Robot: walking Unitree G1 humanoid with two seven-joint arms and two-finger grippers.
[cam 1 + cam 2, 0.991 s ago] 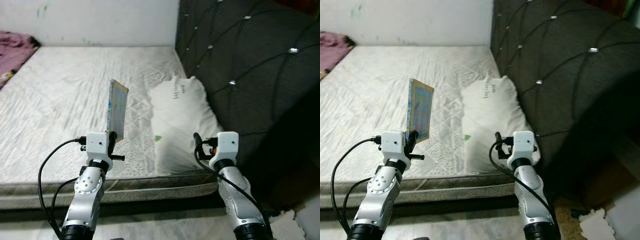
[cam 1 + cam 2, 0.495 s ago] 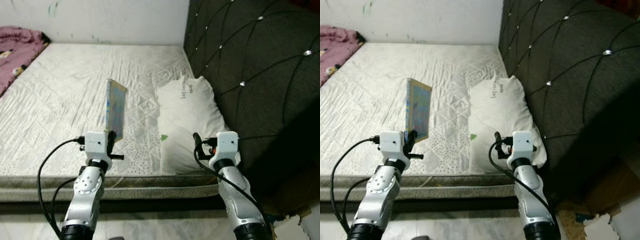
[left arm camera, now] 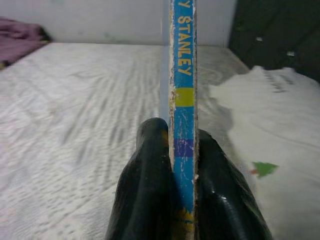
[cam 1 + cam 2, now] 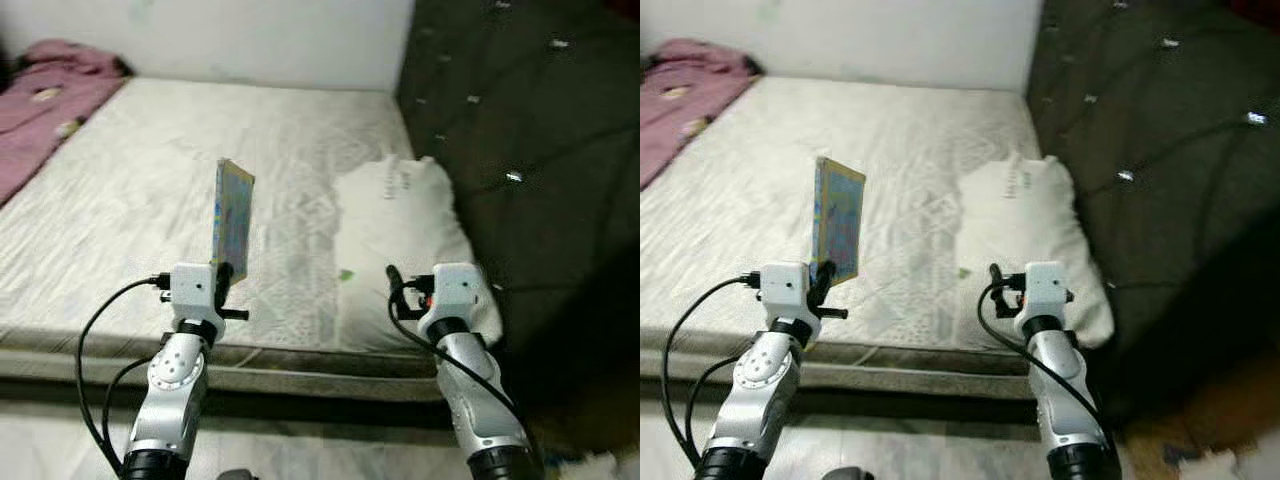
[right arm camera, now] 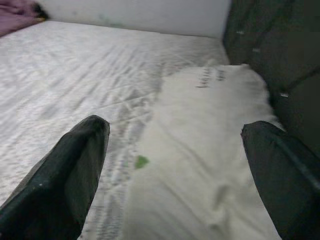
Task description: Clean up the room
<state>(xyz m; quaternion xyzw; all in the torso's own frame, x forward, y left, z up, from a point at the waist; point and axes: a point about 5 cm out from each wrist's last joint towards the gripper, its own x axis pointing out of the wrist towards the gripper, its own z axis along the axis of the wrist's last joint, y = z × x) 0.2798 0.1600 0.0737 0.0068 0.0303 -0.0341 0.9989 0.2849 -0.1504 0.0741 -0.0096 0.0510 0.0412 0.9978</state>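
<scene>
My left gripper (image 4: 222, 283) is shut on a thin blue picture book (image 4: 233, 220), held upright on its edge above the near side of the mattress (image 4: 150, 190). In the left wrist view the book's spine (image 3: 183, 100) reads "STANLEY" and sits squeezed between the two black fingers (image 3: 150, 185). My right gripper (image 5: 175, 150) is open, its fingers (image 5: 65, 175) spread wide with nothing between them, raised before the white pillow (image 4: 405, 240).
A dark tufted headboard (image 4: 520, 120) rises on the right of the bed. A pink blanket (image 4: 50, 100) lies bunched at the far left. The mattress's front edge (image 4: 300, 360) runs just ahead of both arms, with pale floor below.
The camera has turned to the left, bringing more of the pink blanket into view and shifting the headboard rightward. Both grippers hold the same pose, the book still clamped.
</scene>
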